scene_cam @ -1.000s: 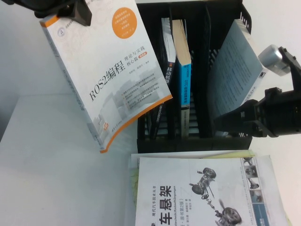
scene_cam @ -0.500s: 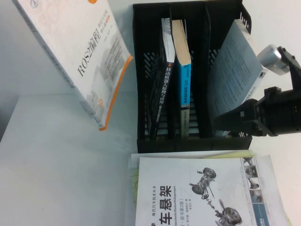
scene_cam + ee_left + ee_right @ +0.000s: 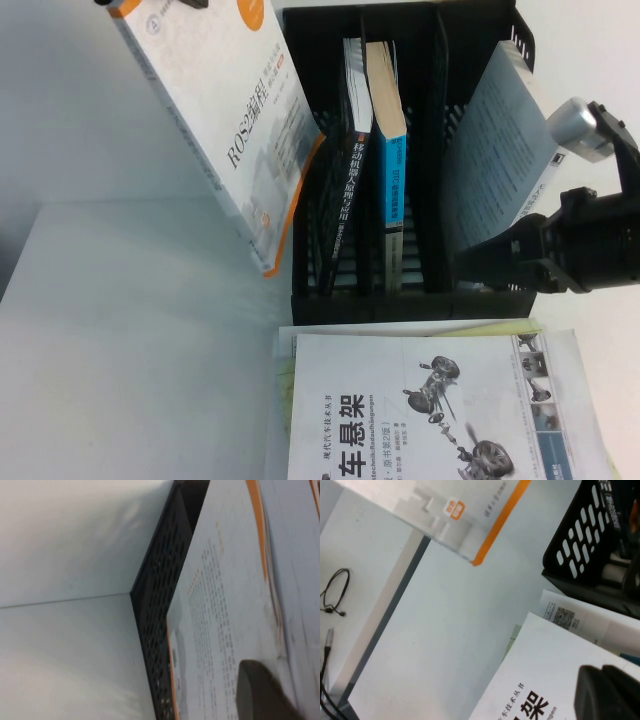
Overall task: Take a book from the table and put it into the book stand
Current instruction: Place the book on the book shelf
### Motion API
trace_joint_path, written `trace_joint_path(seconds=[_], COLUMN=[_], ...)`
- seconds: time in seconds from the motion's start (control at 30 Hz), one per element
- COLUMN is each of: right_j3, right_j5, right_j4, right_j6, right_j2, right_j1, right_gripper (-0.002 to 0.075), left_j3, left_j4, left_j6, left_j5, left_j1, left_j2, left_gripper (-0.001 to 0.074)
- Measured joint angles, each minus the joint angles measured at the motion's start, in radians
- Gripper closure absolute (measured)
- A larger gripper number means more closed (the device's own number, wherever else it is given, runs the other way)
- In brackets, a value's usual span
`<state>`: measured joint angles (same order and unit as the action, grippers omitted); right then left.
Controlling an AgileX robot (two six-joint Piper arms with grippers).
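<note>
Your left gripper (image 3: pixel 150 8) clamps the ROS2 book (image 3: pixel 235 120) beside the book stand (image 3: pixel 310 250); your right gripper (image 3: pixel 500 262) holds nothing.

The white-and-orange paperback book (image 3: pixel 215 110) has a glossy card cover. The black perforated plastic book stand (image 3: pixel 400 300) looks smooth and matt. The white table (image 3: pixel 130 360) is a smooth, faintly sheened surface. At five o'clock, the white suspension paperback (image 3: pixel 420 410) shows satin paper.
</note>
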<state>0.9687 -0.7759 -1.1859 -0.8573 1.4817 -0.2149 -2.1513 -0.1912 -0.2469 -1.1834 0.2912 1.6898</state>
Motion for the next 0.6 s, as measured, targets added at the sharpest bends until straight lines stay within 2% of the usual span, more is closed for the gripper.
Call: trace_joint_path(seconds=[0.3,0.6], right_j3=[-0.021,-0.049], right_j5=[0.033,0.061], right_j4=[0.028,0.049], right_j6=[0.000,0.000], right_j2=[0.000,0.000], right_j1=[0.000,0.000], right_gripper=[0.0729,0.0729], left_j3=[0.000,0.000], left_j4=[-0.106,-0.156], left_j6=[0.007,0.068], left_j5=[0.150,0.214], left_j1=[0.000,0.001], left_j2=[0.090,0.194], left_gripper=[0.0634,0.0634])
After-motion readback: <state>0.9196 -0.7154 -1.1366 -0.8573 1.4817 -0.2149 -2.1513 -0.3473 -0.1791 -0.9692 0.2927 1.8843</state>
